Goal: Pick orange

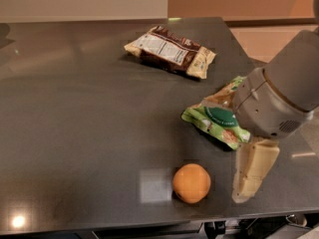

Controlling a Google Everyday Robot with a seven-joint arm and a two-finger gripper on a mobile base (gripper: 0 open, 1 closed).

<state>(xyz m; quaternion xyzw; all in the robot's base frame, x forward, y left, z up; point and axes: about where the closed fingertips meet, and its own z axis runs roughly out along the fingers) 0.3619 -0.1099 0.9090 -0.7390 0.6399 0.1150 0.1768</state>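
Note:
The orange point(191, 183) is a small round fruit lying on the dark grey table point(79, 123) near its front edge. My gripper point(250, 173) hangs from the grey arm at the right, its cream-coloured finger pointing down just to the right of the orange, a short gap apart from it. The gripper holds nothing that I can see. The arm's grey wrist covers part of the green snack bag.
A green snack bag point(214, 119) lies just behind the gripper, partly under the arm. A brown and white snack bag point(170, 51) lies at the back of the table. The table's front edge runs just below the orange.

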